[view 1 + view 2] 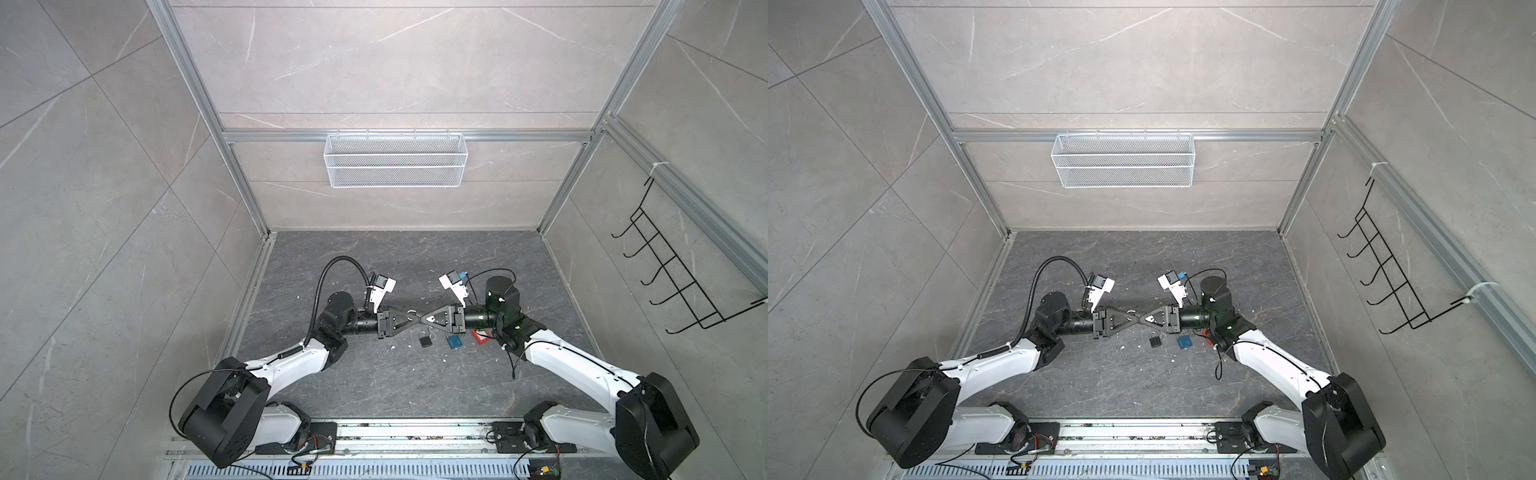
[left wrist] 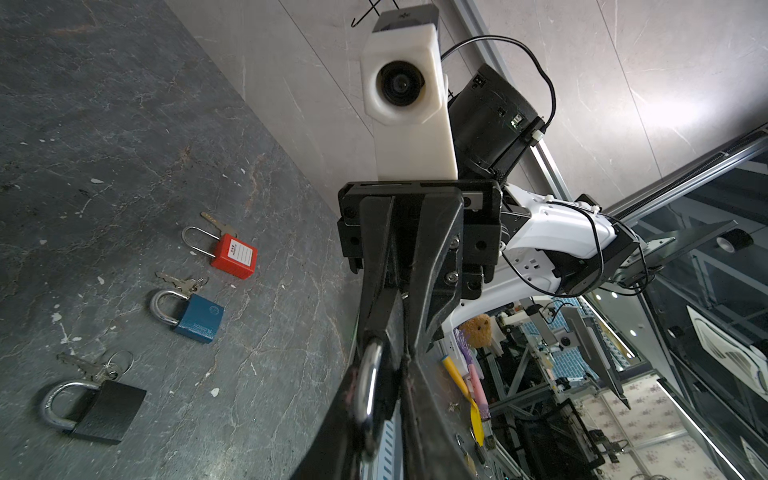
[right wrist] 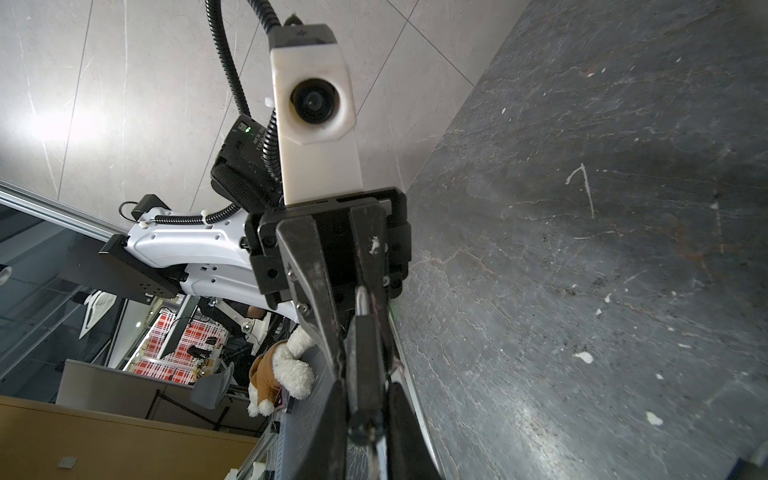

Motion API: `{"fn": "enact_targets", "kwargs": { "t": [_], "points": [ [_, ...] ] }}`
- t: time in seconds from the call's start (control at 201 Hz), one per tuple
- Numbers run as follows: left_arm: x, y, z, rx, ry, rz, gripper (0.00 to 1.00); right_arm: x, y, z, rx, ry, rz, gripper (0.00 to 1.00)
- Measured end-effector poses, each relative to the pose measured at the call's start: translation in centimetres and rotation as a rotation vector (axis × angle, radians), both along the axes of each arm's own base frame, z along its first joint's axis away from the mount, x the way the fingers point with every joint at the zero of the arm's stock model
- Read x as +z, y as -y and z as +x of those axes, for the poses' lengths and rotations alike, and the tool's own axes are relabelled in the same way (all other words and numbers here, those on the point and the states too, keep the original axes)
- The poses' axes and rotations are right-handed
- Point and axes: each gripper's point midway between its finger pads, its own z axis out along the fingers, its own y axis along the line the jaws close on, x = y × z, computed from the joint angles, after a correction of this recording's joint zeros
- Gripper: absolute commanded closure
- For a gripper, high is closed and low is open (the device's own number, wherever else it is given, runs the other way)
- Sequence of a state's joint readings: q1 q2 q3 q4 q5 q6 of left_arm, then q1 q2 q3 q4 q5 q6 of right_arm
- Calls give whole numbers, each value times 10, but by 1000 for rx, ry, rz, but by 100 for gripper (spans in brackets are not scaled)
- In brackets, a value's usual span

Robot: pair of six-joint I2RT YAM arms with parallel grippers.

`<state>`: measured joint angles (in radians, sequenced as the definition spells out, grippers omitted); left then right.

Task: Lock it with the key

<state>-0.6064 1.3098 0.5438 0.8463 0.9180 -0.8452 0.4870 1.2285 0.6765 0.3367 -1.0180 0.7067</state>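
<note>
**A:** How are the arms set?

**B:** As mirror images. The left arm (image 1: pixel 291 361) and the right arm (image 1: pixel 573 361) each rise from the rail at the near edge and bend at the elbow. Both lean inward over the table (image 1: pixel 374 386). Their wrists lie level and point straight at one another.

**A:** And the pincers?

**B:** In both top views the left gripper (image 1: pixel 414 319) and the right gripper (image 1: pixel 424 320) meet tip to tip above the middle of the table. Each has its fingers drawn in to a narrow gap.

**A:** What is between them?

**B:** A padlock (image 2: pixel 368 386), held up off the table. In the left wrist view its silver shackle runs between the left gripper's fingers. In the right wrist view its dark body sits pinched between the right gripper's fingers, and the shackle points toward the left one.

**A:** So both have hold of it?

**B:** The right one does, on the body. The left one's fingers flank the shackle closely, but I cannot tell whether they press on it.

**A:** What lies below?

**B:** Three more locks lie on the table, just nearer than the meeting point. The black padlock (image 2: pixel 106 411) lies almost under the tips, and the blue padlock (image 2: pixel 198 318) is to its right. The red padlock (image 2: pixel 233 261) is farther right, by the right wrist. Each has keys (image 2: pixel 179 283) lying beside its shackle.
</note>
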Motion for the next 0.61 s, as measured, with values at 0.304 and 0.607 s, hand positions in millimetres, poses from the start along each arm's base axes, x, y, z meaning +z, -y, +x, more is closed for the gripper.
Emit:
{"fn": "enact_targets", "kwargs": {
  "t": [0.304,0.607],
  "points": [
    [1,-1,-1,0,-1,0,78,-1,0,-1,4,-5,-2,100],
    [2,-1,-1,0,-2,1,79,-2,0,-2,10,-4,-4,100]
  ]
}}
